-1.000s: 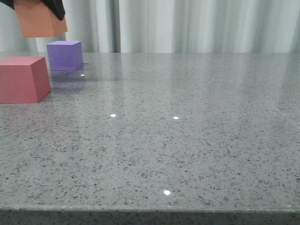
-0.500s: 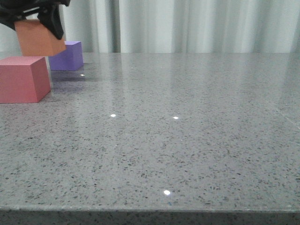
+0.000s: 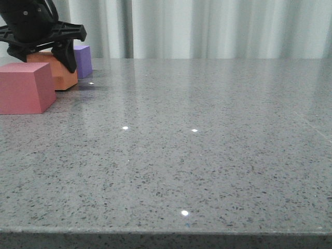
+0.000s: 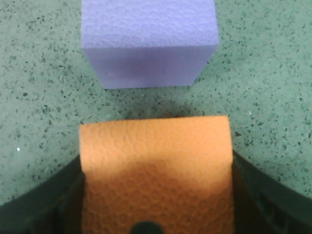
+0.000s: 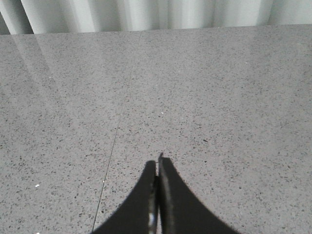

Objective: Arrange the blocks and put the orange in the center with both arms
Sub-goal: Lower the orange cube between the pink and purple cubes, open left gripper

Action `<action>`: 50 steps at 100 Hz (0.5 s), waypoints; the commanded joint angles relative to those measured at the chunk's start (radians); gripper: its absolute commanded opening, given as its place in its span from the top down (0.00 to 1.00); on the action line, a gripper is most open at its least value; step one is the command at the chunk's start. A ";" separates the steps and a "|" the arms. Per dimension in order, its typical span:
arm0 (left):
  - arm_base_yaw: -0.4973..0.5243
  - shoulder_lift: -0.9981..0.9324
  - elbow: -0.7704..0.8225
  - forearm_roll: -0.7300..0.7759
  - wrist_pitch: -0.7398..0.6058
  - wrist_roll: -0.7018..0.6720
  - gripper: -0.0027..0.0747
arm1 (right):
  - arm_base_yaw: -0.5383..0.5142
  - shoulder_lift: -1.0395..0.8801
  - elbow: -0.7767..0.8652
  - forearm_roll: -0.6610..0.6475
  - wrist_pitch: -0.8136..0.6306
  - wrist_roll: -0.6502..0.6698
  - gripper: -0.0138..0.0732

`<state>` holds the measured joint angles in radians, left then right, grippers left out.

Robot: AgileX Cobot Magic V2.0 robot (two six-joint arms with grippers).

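Note:
My left gripper [image 3: 44, 57] is shut on the orange cube [image 3: 62, 78], which sits low at the table between the pinkish-red cube [image 3: 26, 88] in front and the purple cube [image 3: 83, 59] behind. In the left wrist view the orange cube [image 4: 156, 170] fills the space between the black fingers [image 4: 251, 190], with the purple cube [image 4: 148, 41] just beyond it and a narrow strip of table between them. My right gripper [image 5: 157, 163] is shut and empty over bare table; it does not show in the front view.
The grey speckled table [image 3: 207, 145] stretches to the right of the cubes. A pale curtain [image 3: 207, 28] hangs behind the table's far edge. The front edge of the table [image 3: 166, 231] runs near the bottom of the front view.
My left gripper has come down with the orange cube, from high above the purple cube to table level between the pinkish-red and purple cubes.

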<state>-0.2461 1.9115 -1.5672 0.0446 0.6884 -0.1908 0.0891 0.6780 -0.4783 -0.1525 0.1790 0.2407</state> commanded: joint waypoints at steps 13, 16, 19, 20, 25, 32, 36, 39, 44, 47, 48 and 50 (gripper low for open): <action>0.004 -0.042 -0.024 -0.010 -0.056 -0.001 0.33 | -0.004 -0.004 -0.027 -0.013 -0.072 -0.006 0.92; 0.004 -0.042 -0.024 -0.010 -0.056 -0.001 0.29 | -0.004 -0.004 -0.027 -0.013 -0.072 -0.006 0.92; 0.004 -0.042 -0.024 -0.010 -0.056 -0.001 0.25 | -0.004 -0.004 -0.027 -0.013 -0.072 -0.006 0.92; 0.004 -0.042 -0.024 -0.010 -0.056 -0.001 0.23 | -0.004 -0.004 -0.027 -0.013 -0.072 -0.006 0.92; 0.004 -0.044 -0.024 -0.010 -0.056 -0.001 0.19 | -0.004 -0.004 -0.027 -0.013 -0.072 -0.006 0.92; 0.004 -0.051 -0.024 -0.010 -0.056 -0.001 0.17 | -0.004 -0.004 -0.027 -0.013 -0.072 -0.006 0.92; 0.004 -0.063 -0.024 -0.010 -0.056 -0.001 0.17 | -0.004 -0.004 -0.027 -0.013 -0.072 -0.006 0.92; 0.004 -0.071 -0.024 -0.010 -0.056 -0.001 0.17 | -0.004 -0.004 -0.027 -0.013 -0.072 -0.006 0.92; 0.004 -0.092 -0.024 -0.010 -0.056 -0.001 0.17 | -0.004 -0.004 -0.027 -0.013 -0.072 -0.006 0.92; 0.004 -0.112 -0.024 -0.013 -0.056 -0.001 0.17 | -0.004 -0.004 -0.027 -0.013 -0.072 -0.006 0.92; 0.004 -0.116 -0.024 -0.013 -0.056 -0.001 0.17 | -0.004 -0.004 -0.027 -0.013 -0.072 -0.006 0.92; 0.004 -0.130 -0.024 -0.013 -0.054 -0.001 0.17 | -0.004 -0.004 -0.027 -0.013 -0.072 -0.006 0.92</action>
<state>-0.2461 1.8928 -1.5672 0.0420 0.6813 -0.1908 0.0891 0.6780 -0.4783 -0.1525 0.1790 0.2407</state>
